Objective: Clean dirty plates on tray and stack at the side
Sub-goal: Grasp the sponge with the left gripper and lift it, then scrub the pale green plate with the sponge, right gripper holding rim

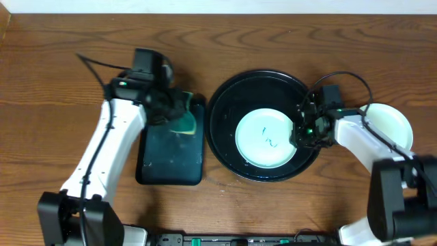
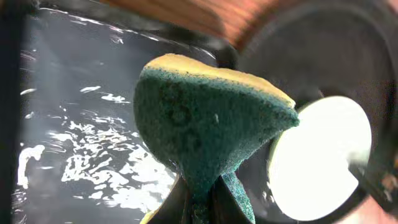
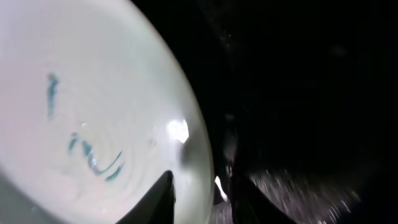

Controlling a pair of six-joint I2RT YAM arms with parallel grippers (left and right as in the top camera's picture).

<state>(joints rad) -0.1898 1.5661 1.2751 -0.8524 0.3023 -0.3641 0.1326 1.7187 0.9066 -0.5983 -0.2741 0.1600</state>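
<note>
My left gripper (image 2: 202,199) is pinched shut on the narrow bottom of a sponge (image 2: 199,124), green scrub face toward the wrist camera, yellow foam behind. It hangs over the upper right corner of the small tray (image 1: 171,160), which holds a shallow film of water. The sponge is clear of the plate. The left arm reaches up from the near edge of the table, elbow out, wrist tipped down over that corner.

My right gripper (image 3: 202,199) sits at the right edge of the plate (image 3: 81,93), one finger over the white face and the other beyond the rim against the dark. The jaws stand partly apart astride that edge. I cannot tell whether they are pinching it or only bracketing it. The right arm comes in low from the right, wrist bent toward the middle of the table.

That plate lies flat in the round tray (image 1: 225,102) and carries blue scribbles (image 3: 93,155), so I judge it not cleaned yet. Well to the right, on the table (image 1: 68,55) and partly under my forearm, is a pale side plate (image 1: 392,123). It looks put aside as done, though I cannot tell whether it is one plate or a stack. By my reading, scrubbing and moving the marked plate are left.
</note>
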